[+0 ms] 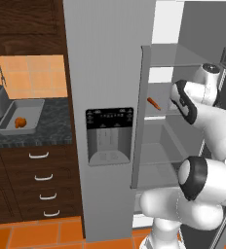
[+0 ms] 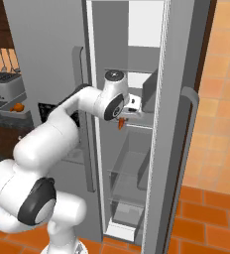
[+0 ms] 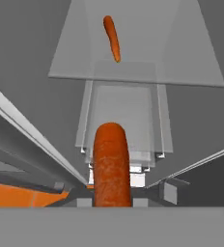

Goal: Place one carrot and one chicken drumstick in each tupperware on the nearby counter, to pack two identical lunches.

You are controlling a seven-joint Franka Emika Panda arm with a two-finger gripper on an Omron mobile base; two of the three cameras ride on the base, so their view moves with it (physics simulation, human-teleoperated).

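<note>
Carrot (image 3: 111, 166) gripped in claw (image 2: 121, 119) — left base view shows tupperware (image 1: 29, 105) with drumstick (image 1: 20, 122).

Grey fridge (image 1: 105, 73) with door open, dark wood cabinets (image 1: 22, 22), orange tiled floor (image 2: 206, 203), orange wall tiles (image 1: 32, 75)

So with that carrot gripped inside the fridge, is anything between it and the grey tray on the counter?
Yes: the tall grey fridge door stands between the held orange carrot and the rectangular light-grey tupperware.

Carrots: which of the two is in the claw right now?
The thick-looking orange carrot rising from the claw at the hand view's bottom. The other thin orange carrot lies loose on the glass fridge shelf, untouched.
</note>
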